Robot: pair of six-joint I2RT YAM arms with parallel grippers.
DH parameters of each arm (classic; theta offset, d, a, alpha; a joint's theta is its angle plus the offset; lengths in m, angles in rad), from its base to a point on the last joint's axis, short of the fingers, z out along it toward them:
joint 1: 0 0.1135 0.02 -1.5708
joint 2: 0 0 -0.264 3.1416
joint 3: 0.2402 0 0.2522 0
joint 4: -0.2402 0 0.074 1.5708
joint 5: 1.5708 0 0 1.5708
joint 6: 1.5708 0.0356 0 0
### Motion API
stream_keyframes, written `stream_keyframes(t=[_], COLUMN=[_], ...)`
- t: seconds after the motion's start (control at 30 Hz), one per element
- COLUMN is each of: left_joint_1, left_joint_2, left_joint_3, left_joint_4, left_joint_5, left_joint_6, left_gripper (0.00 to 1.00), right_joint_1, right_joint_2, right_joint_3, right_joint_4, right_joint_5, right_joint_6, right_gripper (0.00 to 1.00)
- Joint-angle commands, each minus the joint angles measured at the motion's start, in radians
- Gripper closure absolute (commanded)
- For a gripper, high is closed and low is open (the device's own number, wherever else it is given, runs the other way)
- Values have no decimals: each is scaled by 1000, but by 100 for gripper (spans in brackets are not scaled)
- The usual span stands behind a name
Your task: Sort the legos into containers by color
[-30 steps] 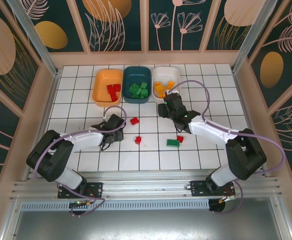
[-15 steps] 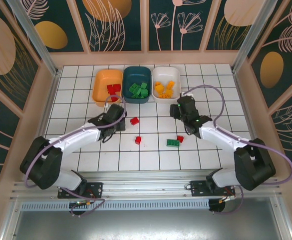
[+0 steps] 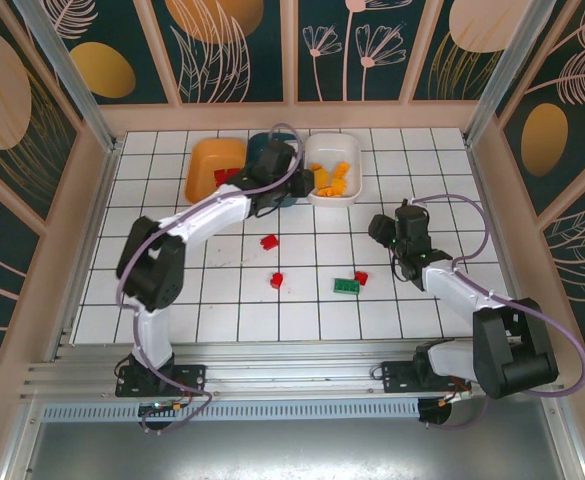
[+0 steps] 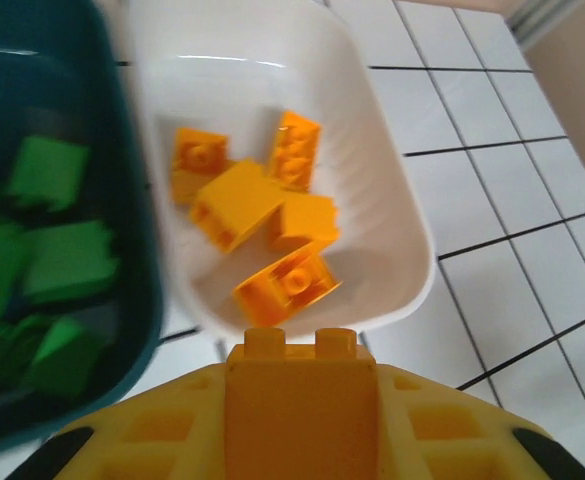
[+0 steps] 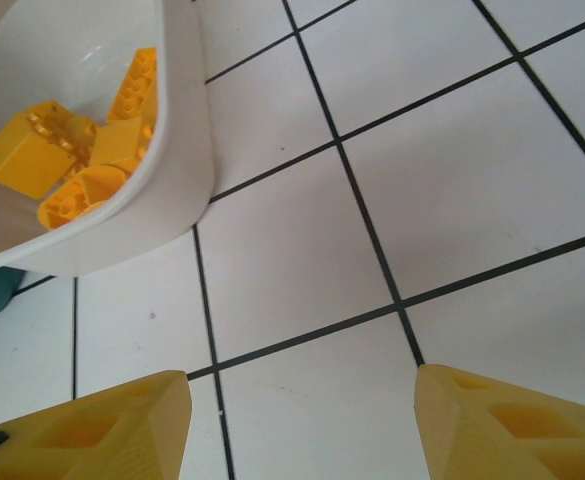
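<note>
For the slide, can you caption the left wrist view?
Left end effector grips an orange-yellow brick at the near rim of the white tub holding matching bricks.

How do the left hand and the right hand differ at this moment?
The left hand is shut on an orange-yellow brick; the right hand stands open, with nothing between its fingers. The left hand hovers by the teal container and white container, while the right hand hangs over bare tiles, the white container off to its side. Both have yellow fingers.
</note>
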Motion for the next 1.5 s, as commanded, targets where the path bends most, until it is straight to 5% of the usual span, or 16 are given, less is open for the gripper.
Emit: stream_keyframes(t=[0.0,0.4,0.67,0.87,1.0,1.2,1.33,1.37,1.47], left_joint_1=[-22,-37,-37,-36,-37,-29,-12,-8,2], left_joint_2=[123,414,460,437,266,-117,-330,-374,-464], left_joint_3=[180,495,537,566,417,-79,-406,-472,-633], left_joint_4=[-42,-109,-120,-106,-14,206,314,336,373], left_joint_5=[115,127,111,153,159,-37,-138,-153,-175], left_joint_6=[38,2,5,-19,-2,18,-42,-63,-106], left_gripper=[71,65,50,48,44,3,2,1,2], right_joint_1=[-6,-8,-8,6,114,385,537,570,651], right_joint_2=[-17,-34,-31,-49,-84,-132,-181,-184,-153], right_joint_3=[-8,-12,-11,-8,16,11,-29,-38,-37], right_joint_4=[57,54,55,45,-67,-374,-512,-519,-533], right_joint_5=[-32,-19,-26,-9,132,346,380,369,344], right_joint_6=[34,27,18,20,48,249,451,486,556], right_gripper=[38,38,37,37,31,19,13,1,1])
